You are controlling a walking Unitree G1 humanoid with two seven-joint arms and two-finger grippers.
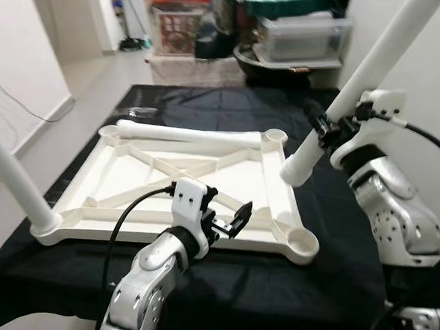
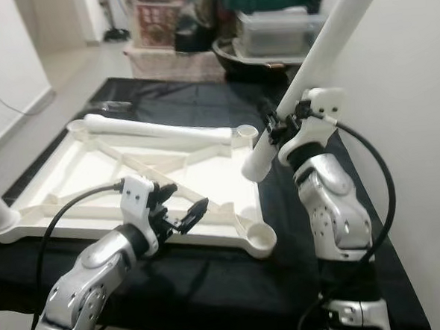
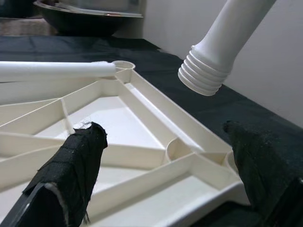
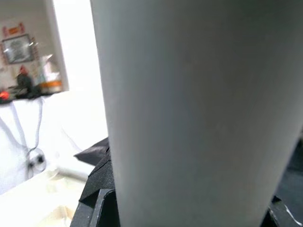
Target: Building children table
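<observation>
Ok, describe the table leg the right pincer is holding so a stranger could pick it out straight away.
Start at the white tabletop lying underside up on the black cloth. Above its right edge, the right pincer grips a white leg that slants up and away, its ribbed threaded end hanging in the air. Unlike the leg lying flat along the far edge and the one standing in the near left corner, it touches nothing else.

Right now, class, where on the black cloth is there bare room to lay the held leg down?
Bare cloth lies between the tabletop frame and the right hand holding the leg, and along the front beneath the open left hand. The far end by the bins is mostly bare too.
</observation>
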